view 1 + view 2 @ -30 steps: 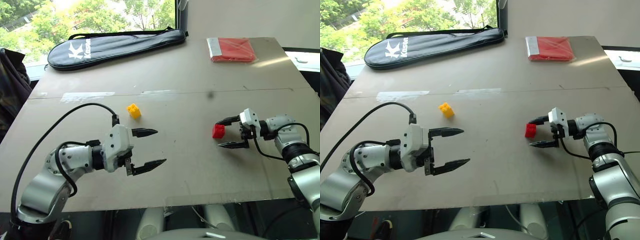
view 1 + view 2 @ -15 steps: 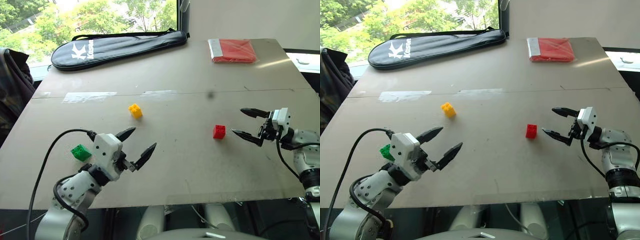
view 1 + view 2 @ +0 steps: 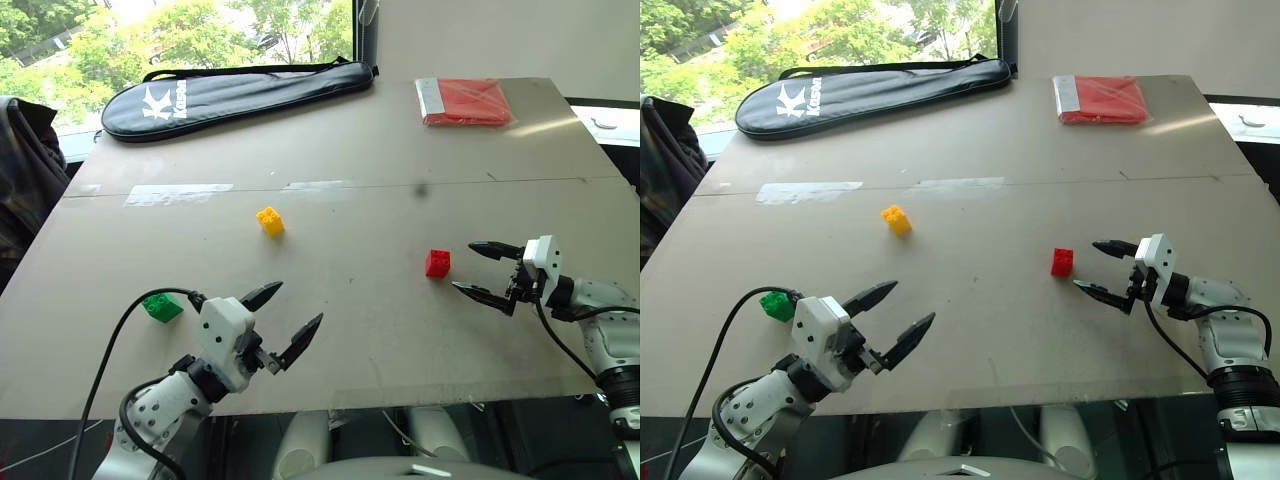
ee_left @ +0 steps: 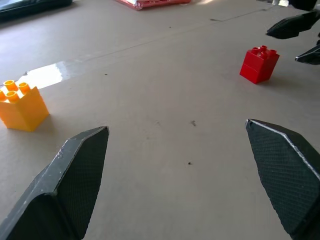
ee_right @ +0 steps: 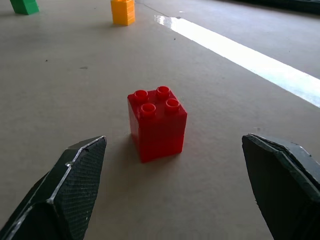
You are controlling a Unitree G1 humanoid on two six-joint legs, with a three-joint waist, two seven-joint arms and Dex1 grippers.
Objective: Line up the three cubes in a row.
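Green cube [image 3: 161, 306]: far edge partly covered by the black cable [image 3: 150, 296] of the left arm; cropped at the frame top in the right wrist view. Yellow cube [image 5: 123, 11] also cropped there (studs not visible). Dark bundle [image 3: 25, 175] at 9 o'clock of the worktop [image 3: 350, 150] runs off frame, unidentifiable. White object [image 3: 612, 118] at 3 o'clock likewise cut.

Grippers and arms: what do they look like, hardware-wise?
Both arms are silver-grey metal segments with black joints. Each ends in a white boxy wrist housing carrying the left gripper and right gripper: two black, tapered, pointed fingers with cross-hatched textured inner pads. A black cable loops from each wrist housing back along the arm. No markings visible.
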